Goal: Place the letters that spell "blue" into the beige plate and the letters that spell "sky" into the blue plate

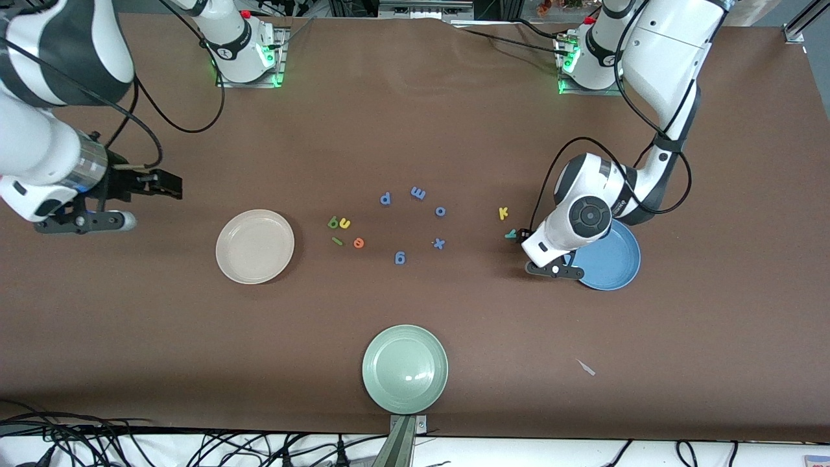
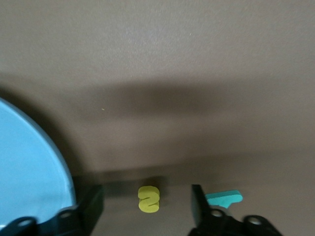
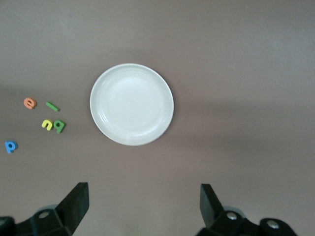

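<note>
left gripper: low by blue plate, spread around s, gripping nothing yet
right gripper: moving high up, spread, empty
tip: I'd centre on s, avoid y

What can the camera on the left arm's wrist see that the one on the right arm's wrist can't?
Only the left wrist view shows the yellow s lying between the open fingers of the left gripper, with the teal y beside it and the blue plate at the edge.

Only the right wrist view shows the whole beige plate, empty, with the orange e, green l, yellow u, green b and a blue p beside it, and the open right gripper.

Both show the brown table.
</note>
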`<action>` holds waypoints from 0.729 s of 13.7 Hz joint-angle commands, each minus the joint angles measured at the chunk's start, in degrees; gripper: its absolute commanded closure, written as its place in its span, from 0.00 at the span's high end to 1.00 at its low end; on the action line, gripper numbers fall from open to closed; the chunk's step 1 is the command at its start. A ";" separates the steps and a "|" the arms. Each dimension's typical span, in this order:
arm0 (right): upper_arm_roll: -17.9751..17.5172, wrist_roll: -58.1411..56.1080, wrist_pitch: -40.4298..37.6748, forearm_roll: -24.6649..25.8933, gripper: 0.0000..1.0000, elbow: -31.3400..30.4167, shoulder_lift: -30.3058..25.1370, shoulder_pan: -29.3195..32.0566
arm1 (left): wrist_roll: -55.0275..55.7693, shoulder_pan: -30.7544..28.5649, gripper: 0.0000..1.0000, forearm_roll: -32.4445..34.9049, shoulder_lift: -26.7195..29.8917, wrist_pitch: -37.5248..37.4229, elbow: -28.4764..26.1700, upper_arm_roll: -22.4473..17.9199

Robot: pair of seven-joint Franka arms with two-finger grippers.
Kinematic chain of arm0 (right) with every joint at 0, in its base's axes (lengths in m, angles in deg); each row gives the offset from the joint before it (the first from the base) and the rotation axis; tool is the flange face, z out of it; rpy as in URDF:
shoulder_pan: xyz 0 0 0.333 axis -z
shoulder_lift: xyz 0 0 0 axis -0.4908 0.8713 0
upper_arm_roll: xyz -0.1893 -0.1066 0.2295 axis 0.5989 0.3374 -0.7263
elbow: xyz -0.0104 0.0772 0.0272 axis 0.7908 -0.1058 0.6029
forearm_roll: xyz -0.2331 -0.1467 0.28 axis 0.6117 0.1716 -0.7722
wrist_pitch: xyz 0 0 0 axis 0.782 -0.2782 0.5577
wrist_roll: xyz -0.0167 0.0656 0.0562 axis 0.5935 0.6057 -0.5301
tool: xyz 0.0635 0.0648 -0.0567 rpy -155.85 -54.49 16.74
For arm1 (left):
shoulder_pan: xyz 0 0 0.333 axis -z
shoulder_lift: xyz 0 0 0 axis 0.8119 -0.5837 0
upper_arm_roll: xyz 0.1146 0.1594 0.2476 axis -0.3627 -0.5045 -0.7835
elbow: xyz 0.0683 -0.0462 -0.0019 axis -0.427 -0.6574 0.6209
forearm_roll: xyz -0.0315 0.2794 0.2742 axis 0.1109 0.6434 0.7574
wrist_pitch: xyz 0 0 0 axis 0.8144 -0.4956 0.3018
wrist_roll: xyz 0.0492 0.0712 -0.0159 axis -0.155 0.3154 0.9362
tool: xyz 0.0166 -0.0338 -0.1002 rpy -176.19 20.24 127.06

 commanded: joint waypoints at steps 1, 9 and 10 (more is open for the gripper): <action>-0.59 0.46 5.06 -1.09 1.00 -3.38 0.42 -0.65 | 1.69 -0.02 0.58 1.39 1.54 1.48 -3.20 0.05; -9.11 11.87 21.60 -0.92 1.00 -14.91 2.61 -0.65 | 3.19 0.68 0.37 1.47 1.45 2.01 -3.83 0.05; -10.17 13.46 22.56 -0.92 1.00 -14.91 3.49 -0.56 | 3.19 0.68 0.28 1.47 1.36 2.45 -4.00 0.05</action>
